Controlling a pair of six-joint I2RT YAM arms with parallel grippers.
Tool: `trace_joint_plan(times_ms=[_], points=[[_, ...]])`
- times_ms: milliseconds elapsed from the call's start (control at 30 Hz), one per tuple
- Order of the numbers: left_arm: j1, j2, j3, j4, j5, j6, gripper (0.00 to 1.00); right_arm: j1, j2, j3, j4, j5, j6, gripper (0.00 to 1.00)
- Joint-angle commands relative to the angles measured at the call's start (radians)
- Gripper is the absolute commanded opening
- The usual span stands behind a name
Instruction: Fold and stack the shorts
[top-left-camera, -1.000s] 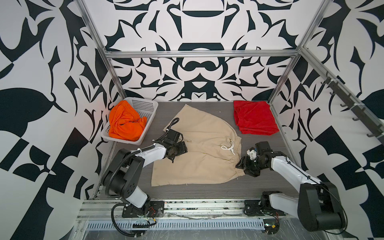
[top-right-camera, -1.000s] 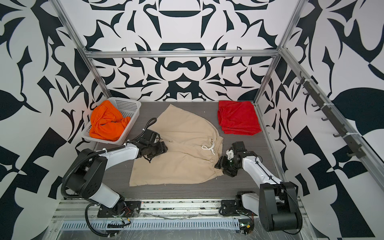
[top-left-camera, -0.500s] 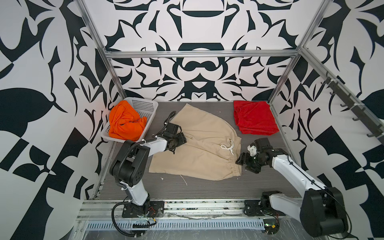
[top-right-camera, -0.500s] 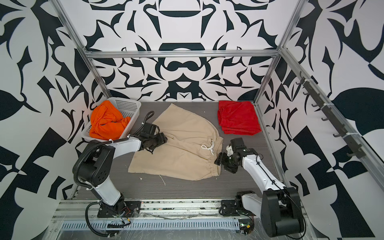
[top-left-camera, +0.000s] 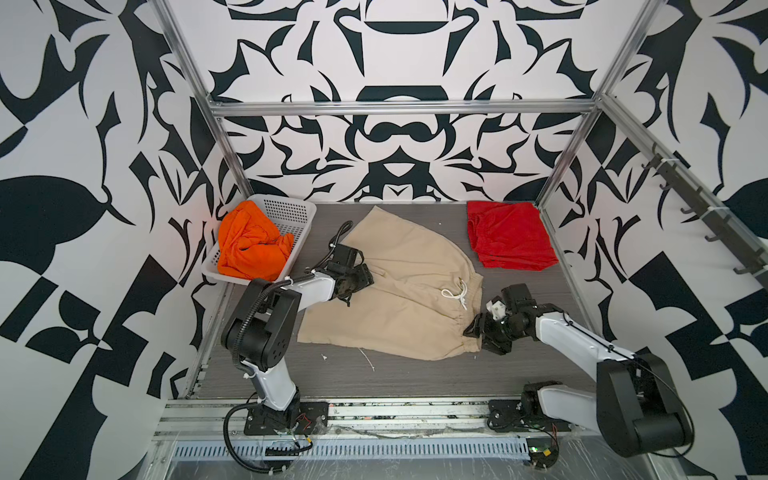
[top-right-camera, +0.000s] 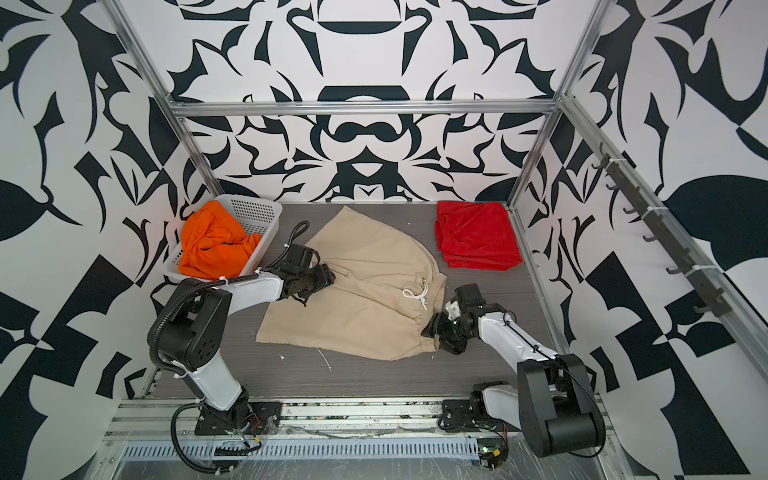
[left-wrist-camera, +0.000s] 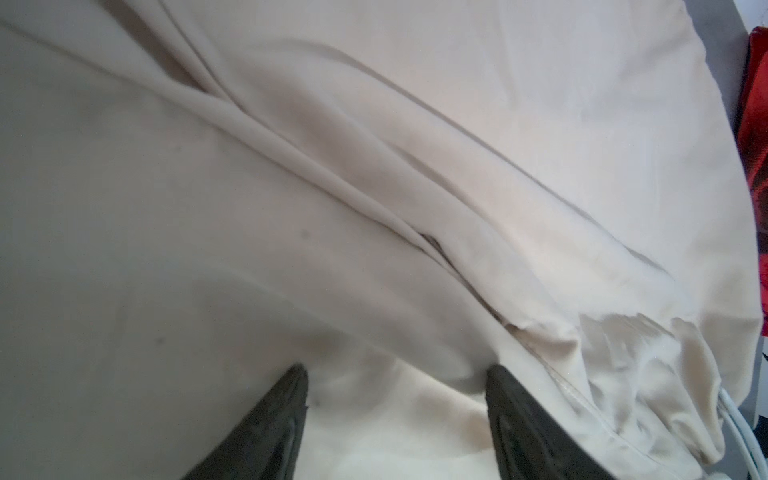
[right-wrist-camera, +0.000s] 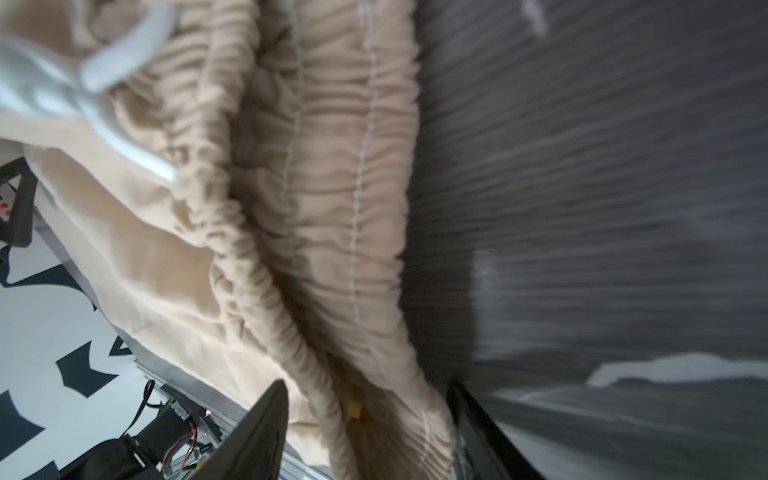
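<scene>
The beige shorts (top-left-camera: 415, 299) (top-right-camera: 365, 299) lie spread flat mid-table, white drawstring (top-left-camera: 455, 293) up, waistband to the right. My left gripper (top-left-camera: 361, 276) (left-wrist-camera: 395, 370) rests open on the left leg, fingers apart on smooth fabric. At the near waistband corner my right gripper (top-left-camera: 478, 336) (right-wrist-camera: 370, 386) is open, and the gathered waistband (right-wrist-camera: 353, 291) runs between its jaws. Folded red shorts (top-left-camera: 509, 235) lie at the back right. Crumpled orange shorts (top-left-camera: 249, 245) fill the basket.
A white perforated basket (top-left-camera: 291, 212) stands tilted at the back left against the frame. Loose white threads (top-left-camera: 365, 359) lie on the grey table (top-left-camera: 415, 386) in front of the beige shorts. Metal frame posts and patterned walls close in three sides.
The beige shorts slid away from the front edge and turned a little. My left gripper moved back with them. My right gripper stayed at the waistband corner, its jaws as open as before.
</scene>
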Motion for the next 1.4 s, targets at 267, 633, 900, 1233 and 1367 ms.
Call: trace_joint_plan(times_ms=[267, 633, 900, 1233, 1367], points=[[0.002, -0.131, -0.026, -0.211, -0.015, 0.019, 0.74, 0.011, -0.097, 0.026, 0.034, -0.023, 0.071, 0.04], [0.116, -0.508, -0.126, -0.591, -0.014, -0.197, 0.81, 0.037, -0.118, 0.106, -0.018, -0.011, 0.063, 0.0], [0.334, -0.789, -0.332, -0.763, 0.044, -0.372, 0.71, 0.068, -0.101, 0.136, -0.026, 0.018, 0.052, 0.0], [0.445, -0.778, -0.43, -0.749, 0.028, -0.378, 0.56, 0.077, -0.096, 0.135, -0.026, 0.024, 0.051, 0.0], [0.446, -0.692, -0.424, -0.694, 0.033, -0.355, 0.52, 0.078, -0.098, 0.143, -0.036, 0.025, 0.044, 0.0]])
